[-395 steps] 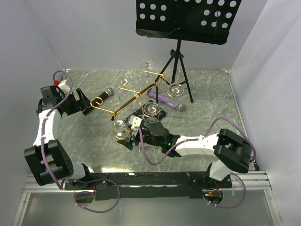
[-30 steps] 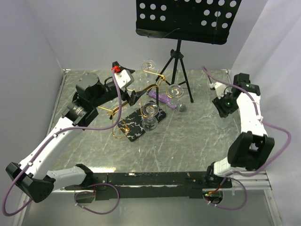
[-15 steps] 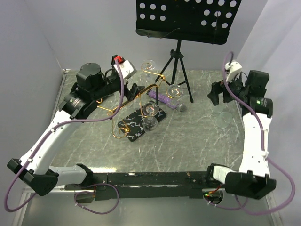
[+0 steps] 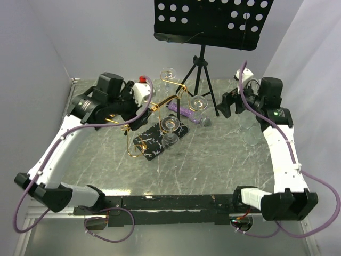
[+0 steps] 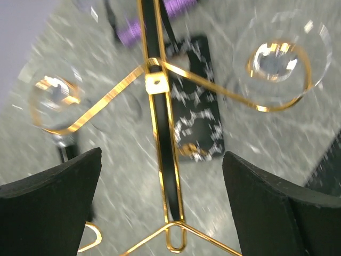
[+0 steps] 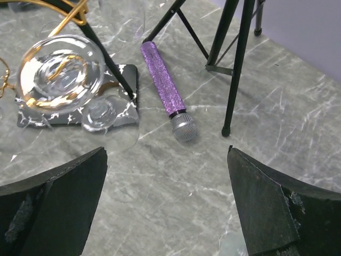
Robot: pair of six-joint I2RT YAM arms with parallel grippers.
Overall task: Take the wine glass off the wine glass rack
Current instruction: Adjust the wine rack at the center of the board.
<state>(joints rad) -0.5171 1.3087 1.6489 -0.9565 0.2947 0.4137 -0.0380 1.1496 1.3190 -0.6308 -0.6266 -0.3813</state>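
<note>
Pincers: left pincer [image 5: 162, 176] wide open over the pole of wine glass rack [image 5: 158, 106], standing on table [image 4: 224, 160], we think to steady it | right pincer [image 6: 165, 202] wide open, empty, facing wine glass [image 6: 60, 66] hung by its foot in a gold curl | we'd slide it out sideways, not lift.

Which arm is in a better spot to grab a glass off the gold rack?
Left. The open left gripper hovers at the wine glass rack, a wine glass beside it; the right gripper is by the tripod.
</note>
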